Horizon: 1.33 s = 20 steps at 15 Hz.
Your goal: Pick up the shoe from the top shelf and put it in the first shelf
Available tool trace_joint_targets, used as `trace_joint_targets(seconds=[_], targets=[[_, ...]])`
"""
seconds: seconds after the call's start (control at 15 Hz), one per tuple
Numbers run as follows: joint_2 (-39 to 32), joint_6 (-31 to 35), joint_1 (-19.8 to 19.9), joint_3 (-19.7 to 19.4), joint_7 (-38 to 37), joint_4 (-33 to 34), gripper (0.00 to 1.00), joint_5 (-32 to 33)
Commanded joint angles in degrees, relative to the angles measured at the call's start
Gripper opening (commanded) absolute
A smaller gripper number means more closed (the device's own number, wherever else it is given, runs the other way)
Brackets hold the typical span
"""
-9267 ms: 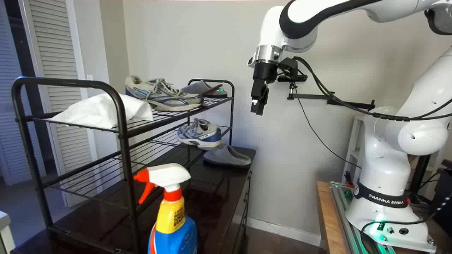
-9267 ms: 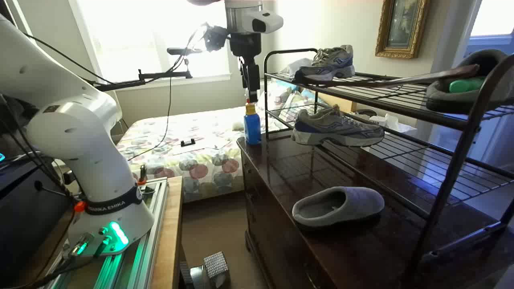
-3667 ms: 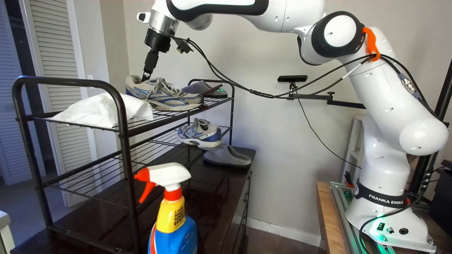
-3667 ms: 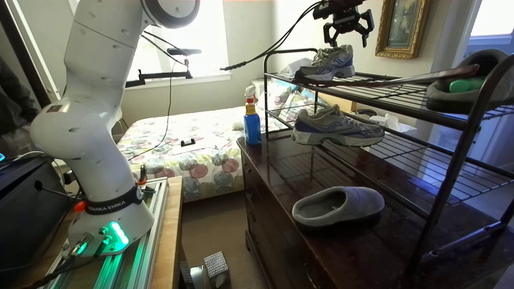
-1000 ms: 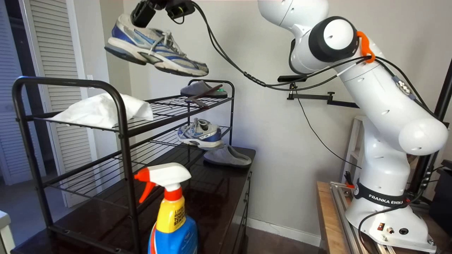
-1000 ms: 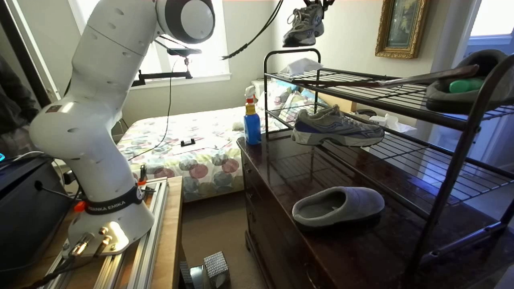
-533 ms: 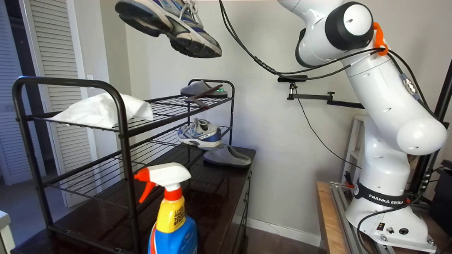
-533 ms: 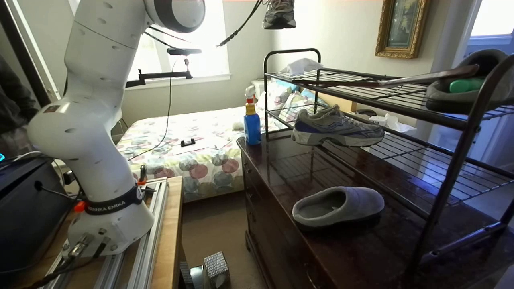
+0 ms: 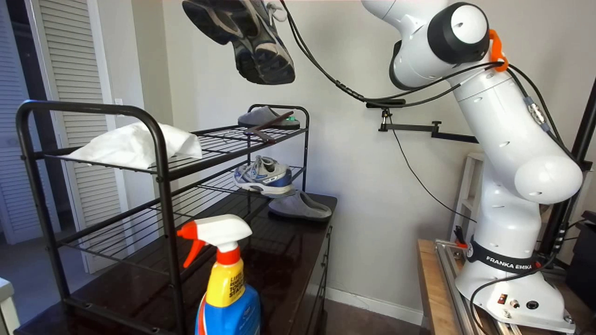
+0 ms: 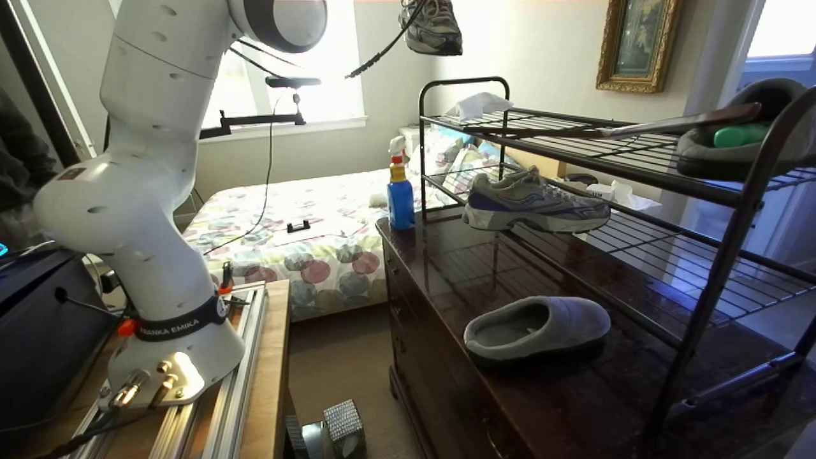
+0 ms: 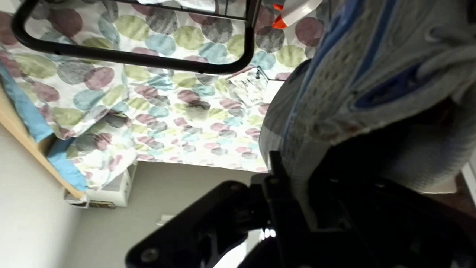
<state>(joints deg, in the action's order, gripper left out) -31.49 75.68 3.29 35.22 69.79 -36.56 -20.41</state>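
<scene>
The shoe (image 9: 265,51), a grey sneaker with blue trim and a dark sole, hangs in the air above the rack, toe tilted down. In an exterior view only the front part of the shoe (image 10: 435,29) shows at the upper edge. My gripper (image 11: 304,175) is shut on the wall of the shoe's opening, one finger outside and one inside; both exterior views cut the gripper off. Below lies the top shelf (image 9: 223,157) of the black rack. Under it, the first shelf (image 10: 593,291), the lower wire tier, carries another sneaker (image 10: 535,204) at one end.
A white cloth-like bundle (image 9: 139,144) lies on the top shelf, with a brown flat strip (image 10: 688,121) and a grey slipper (image 10: 701,156) farther along. A spray bottle (image 9: 226,284) and another slipper (image 10: 574,322) stand on the dark dresser. The rack's end rail (image 11: 130,57) rises nearby.
The gripper has taken hold of the shoe and lifted it off the top shelf. Over the last second the shoe has risen and turned, its sole now facing an exterior camera.
</scene>
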Motion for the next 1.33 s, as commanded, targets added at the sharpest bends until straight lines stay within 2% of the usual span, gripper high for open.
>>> trace_joint_targets(seconds=[0.0, 0.13, 0.33, 0.4, 0.8, 1.0, 1.27], targets=[[-0.1, -1.0, 1.5, 0.6, 1.2, -0.8, 0.13, -2.1], [-0.7, -2.2, 3.8, 1.5, 2.7, -1.7, 0.13, -4.5], [-1.0, -2.2, 4.6, 1.9, 3.1, -2.1, 0.13, -5.0], [-1.4, -6.2, 3.7, 3.0, 6.4, -1.0, 0.03, -4.3], [-0.5, -16.8, 4.0, 6.1, 19.0, -3.5, 0.03, -6.3], [0.2, -15.9, 5.6, 7.6, 21.5, -6.6, 0.03, -9.0], [2.5, -14.6, 8.8, 7.4, 31.8, -14.9, 0.03, -8.1]])
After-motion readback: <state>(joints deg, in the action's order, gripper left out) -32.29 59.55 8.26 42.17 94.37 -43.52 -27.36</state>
